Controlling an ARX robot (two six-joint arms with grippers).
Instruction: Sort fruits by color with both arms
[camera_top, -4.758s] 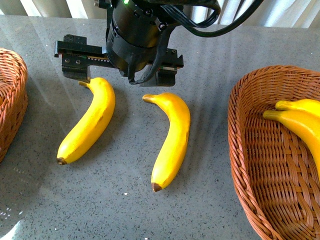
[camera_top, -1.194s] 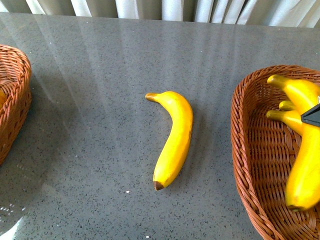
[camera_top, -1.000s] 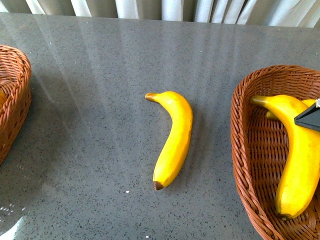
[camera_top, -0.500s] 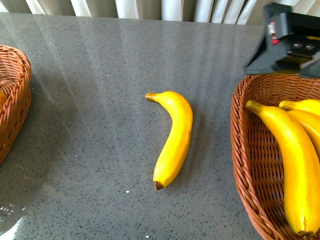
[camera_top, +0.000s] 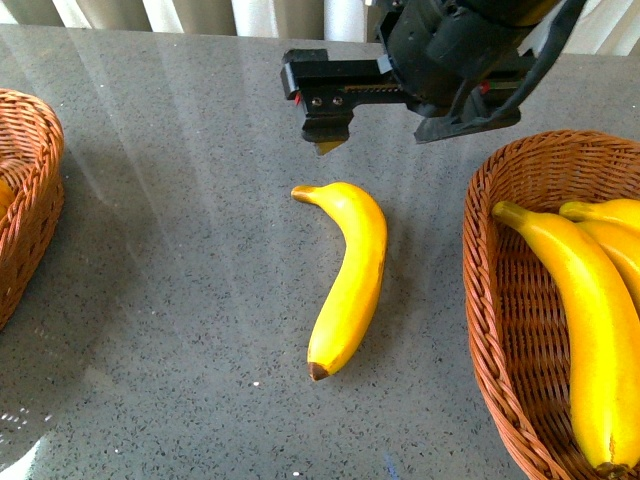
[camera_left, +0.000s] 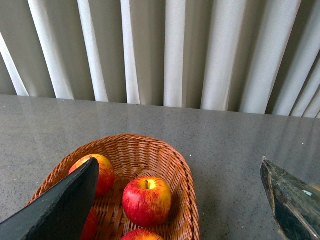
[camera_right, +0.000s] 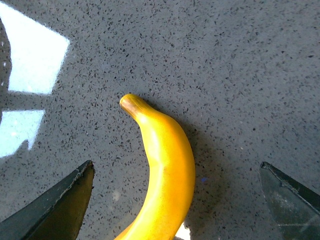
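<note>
- Now a single banana (camera_top: 349, 275) lies loose on the grey speckled surface (camera_top: 180, 250), roughly midway between the two wicker baskets, its stem end toward the far curtains and its brown tip toward the robot.
- The right pincer (camera_top: 400, 115) hangs above the far end of that banana, apart from it; the right wrist view shows its two dark fingers (camera_right: 60, 202) spread wide with the banana's stem end (camera_right: 162, 167) between them and nothing pinched.
- The right-hand basket (camera_top: 490, 300) holds bananas: one long banana in the basket (camera_top: 575, 320) lies lengthwise near its inner wall, and at least one more yellow fruit (camera_top: 605, 225) shows behind it at the picture's edge.
- The left-hand basket (camera_top: 30, 210) is cut off by the frame in the front view; the left wrist view shows its woven rim (camera_left: 185, 185) and red apples streaked with yellow inside, one apple (camera_left: 146, 201) in the middle with its stem up, another apple (camera_left: 102, 172) beside it half hidden by a finger, and parts of more at the lower edge.
- The left pincer (camera_left: 177, 210) is held up short of the apple basket, fingers spread wide and holding nothing.
- White pleated curtains (camera_left: 165, 50) hang behind the surface.
</note>
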